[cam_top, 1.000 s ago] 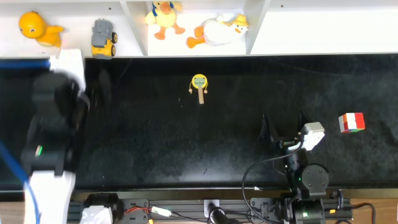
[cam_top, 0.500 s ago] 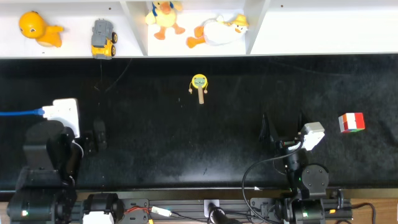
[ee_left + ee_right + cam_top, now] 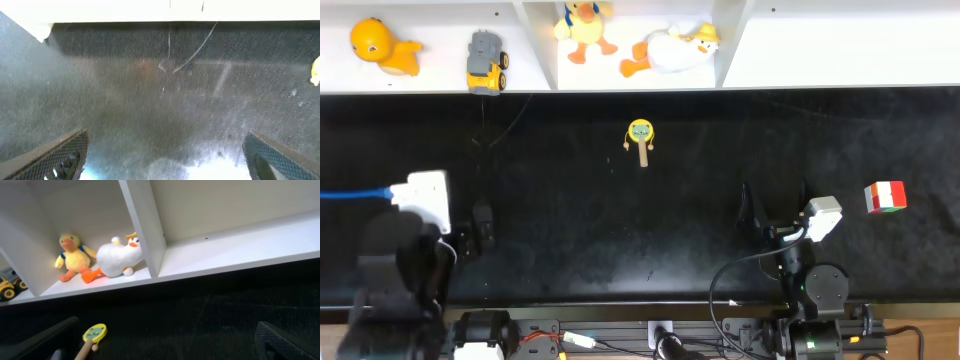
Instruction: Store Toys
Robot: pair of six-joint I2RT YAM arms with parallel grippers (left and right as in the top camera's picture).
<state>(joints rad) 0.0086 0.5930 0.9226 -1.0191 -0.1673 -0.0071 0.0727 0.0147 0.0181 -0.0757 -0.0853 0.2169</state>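
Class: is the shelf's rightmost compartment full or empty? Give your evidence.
Empty: the rightmost compartment shows bare white floor and wall; the yellow duck and white goose sit next door.

left arm (image 3: 398, 262), lower left: black casing, white wrist block, blue cable running to the left edge | right arm (image 3: 812, 283), lower right: black round joints, white wrist block, black looping cable | left gripper (image 3: 166, 134): 2 black fingers (image 3: 60, 155) with dimpled pads

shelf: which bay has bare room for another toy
The right bay, past the divider beside the white goose, is bare. The goose and yellow duck crowd the middle bay; the left bay holds an orange duck and truck.
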